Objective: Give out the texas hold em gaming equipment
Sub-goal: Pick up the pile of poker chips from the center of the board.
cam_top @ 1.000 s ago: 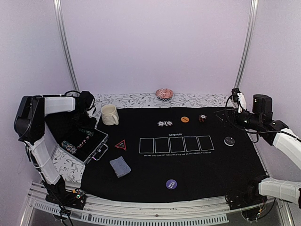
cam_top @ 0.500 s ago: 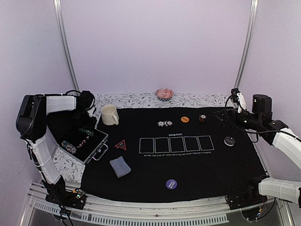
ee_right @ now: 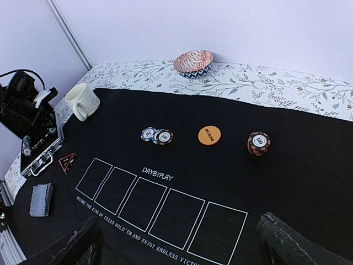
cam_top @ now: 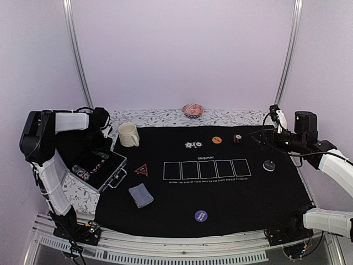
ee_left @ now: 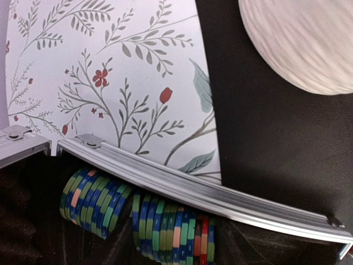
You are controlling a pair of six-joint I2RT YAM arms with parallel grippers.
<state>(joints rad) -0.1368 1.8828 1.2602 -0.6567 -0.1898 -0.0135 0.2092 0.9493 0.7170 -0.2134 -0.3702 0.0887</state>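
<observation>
L pincer (cam_top: pixel 95 150) at far rim of open chip case (cam_top: pixel 98 167) near cream mug (cam_top: pixel 128 134), state can't tell; R pincer (ee_right: pixel 177 229) spread wide, empty, over black mat (ee_right: pixel 309 165).

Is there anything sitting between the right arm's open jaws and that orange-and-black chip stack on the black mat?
Nothing visible does. The right gripper hangs with its jaws open above the black mat, and only bare mat lies between it and the orange-and-black chip stack. The orange button sits beside that stack, not in between.

Floral-clothed table (cam_top: pixel 165 117) carries a black mat (cam_top: pixel 231 193) (printed card outlines).
</observation>
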